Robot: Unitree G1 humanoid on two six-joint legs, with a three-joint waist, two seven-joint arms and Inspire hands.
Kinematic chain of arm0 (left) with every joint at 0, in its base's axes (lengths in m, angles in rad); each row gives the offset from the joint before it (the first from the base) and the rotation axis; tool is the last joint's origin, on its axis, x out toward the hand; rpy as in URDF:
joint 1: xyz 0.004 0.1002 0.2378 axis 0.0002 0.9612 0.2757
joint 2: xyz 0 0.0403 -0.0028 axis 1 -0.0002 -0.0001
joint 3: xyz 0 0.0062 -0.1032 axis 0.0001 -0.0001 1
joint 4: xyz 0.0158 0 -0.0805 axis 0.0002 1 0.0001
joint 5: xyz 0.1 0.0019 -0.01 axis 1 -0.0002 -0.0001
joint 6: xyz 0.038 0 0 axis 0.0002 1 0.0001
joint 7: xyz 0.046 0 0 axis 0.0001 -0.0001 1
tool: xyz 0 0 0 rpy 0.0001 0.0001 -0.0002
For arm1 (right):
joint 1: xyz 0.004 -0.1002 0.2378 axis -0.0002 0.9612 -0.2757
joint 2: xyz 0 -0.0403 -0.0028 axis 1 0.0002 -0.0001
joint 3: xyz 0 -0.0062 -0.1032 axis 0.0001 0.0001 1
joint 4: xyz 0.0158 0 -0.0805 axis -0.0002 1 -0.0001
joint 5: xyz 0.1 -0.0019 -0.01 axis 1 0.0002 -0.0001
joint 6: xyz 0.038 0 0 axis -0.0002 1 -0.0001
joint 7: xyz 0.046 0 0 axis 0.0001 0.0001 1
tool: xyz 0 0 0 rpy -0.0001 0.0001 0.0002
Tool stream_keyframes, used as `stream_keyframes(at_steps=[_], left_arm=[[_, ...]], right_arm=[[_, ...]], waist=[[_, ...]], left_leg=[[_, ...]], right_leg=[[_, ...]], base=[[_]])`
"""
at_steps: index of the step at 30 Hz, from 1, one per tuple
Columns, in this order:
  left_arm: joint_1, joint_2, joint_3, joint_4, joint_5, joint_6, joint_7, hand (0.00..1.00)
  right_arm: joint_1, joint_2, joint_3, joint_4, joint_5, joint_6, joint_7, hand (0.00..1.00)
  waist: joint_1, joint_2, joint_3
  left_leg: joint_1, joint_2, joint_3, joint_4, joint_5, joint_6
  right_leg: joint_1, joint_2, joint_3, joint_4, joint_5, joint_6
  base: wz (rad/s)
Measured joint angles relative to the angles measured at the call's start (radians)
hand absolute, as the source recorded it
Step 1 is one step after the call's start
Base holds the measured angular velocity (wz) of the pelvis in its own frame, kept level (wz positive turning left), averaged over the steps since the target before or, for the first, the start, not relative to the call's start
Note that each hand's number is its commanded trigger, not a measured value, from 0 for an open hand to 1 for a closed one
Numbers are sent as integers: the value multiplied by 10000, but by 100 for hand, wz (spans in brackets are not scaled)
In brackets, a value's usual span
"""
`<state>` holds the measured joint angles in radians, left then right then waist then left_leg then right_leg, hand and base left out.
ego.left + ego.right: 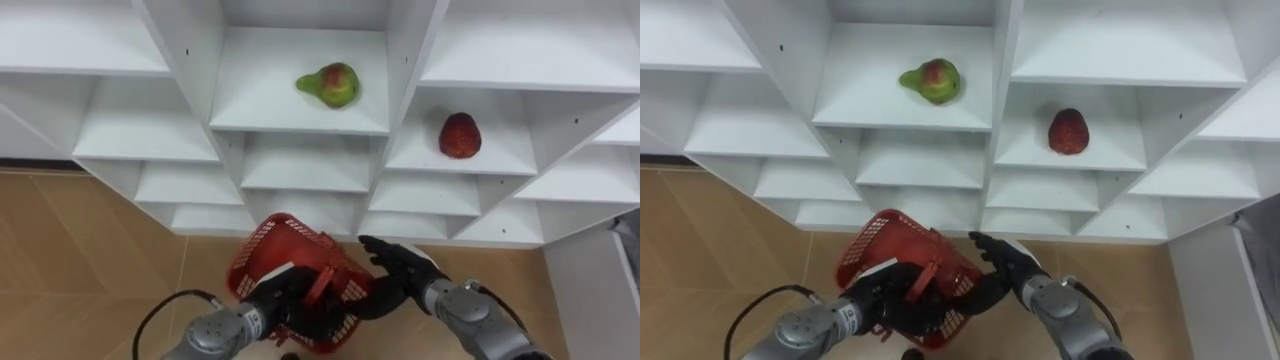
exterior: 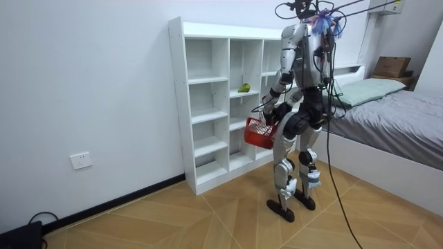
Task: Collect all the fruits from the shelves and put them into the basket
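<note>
The robot is standing upright on the wooden floor (image 1: pixel 90 260), close before the white closet (image 1: pixel 185 60) and facing its open compartments. A bed (image 2: pixel 401 117) is lying behind it, toward the room view's right.

The left hand (image 1: pixel 285 300) is holding a red basket (image 1: pixel 275 245) low in front of the body, just out from the closet's lower compartments. Its dark fingers are curling round the basket's handle. The basket is tilting, with its open mouth turned up and toward the shelves. What is lying inside it I cannot tell, since both hands are covering much of the opening.

The right hand (image 1: pixel 405 270) is reaching in beside the basket's right rim. Its fingers are spread and fairly straight, pointing toward the basket and gripping nothing.

Both fruits are sitting in the closet, well apart from either hand. A green pear (image 1: pixel 330 85) with a red blush is lying on its side in a compartment of the middle column. It is right of that shelf's centre, and its narrow end is pointing to the left edge. A red fruit (image 1: pixel 460 135) is sitting in the column to the right, on a shelf that looks slightly lower, near the middle of that shelf. A white upright divider is standing between the two fruits.
</note>
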<state>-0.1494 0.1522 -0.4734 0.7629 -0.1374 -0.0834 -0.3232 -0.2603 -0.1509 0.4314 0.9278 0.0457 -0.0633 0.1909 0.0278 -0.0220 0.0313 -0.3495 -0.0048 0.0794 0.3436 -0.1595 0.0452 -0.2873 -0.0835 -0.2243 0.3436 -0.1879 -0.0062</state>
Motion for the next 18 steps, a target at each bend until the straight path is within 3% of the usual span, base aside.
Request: stream_keyframes(at_steps=[6, 10, 14, 16, 18], left_arm=[[-10, -73, -5, -43, -274, -33, 168, 100], [1, -127, 29, -35, -288, -38, 365, 100], [36, 5, 88, -10, -707, -78, 532, 100], [196, -1, 348, -18, -975, -89, 642, 100], [489, -45, 843, -61, -984, -92, 795, 100]], right_arm=[[92, 32, 76, 166, -65, -126, 62, 0], [106, 80, 48, 138, -77, -136, -53, 0], [343, 62, -31, -326, -97, -233, -93, 0], [607, 45, -114, -714, -127, -323, -107, 0], [1072, 4, -242, -1396, -132, -347, -43, 0]], waist=[[3, -2, -1], [39, -57, -43], [51, -81, -71], [42, -87, -87], [65, -123, -154]], left_leg=[[303, -5, -2, -75, 0, 0], [415, -2, 15, -101, 7, 5], [578, -5, 3, -185, 9, 0], [734, -5, 0, -266, 15, -6], [951, -1, 10, -395, 13, -10]], right_leg=[[270, 35, 10, -23, 1, 0], [338, 32, 29, -12, 1, 0], [473, 65, 52, -55, -3, 3], [653, 89, 57, -183, -2, 3], [886, 110, 44, -356, 3, 8]], base=[[0], [0], [0], [0], [0]])
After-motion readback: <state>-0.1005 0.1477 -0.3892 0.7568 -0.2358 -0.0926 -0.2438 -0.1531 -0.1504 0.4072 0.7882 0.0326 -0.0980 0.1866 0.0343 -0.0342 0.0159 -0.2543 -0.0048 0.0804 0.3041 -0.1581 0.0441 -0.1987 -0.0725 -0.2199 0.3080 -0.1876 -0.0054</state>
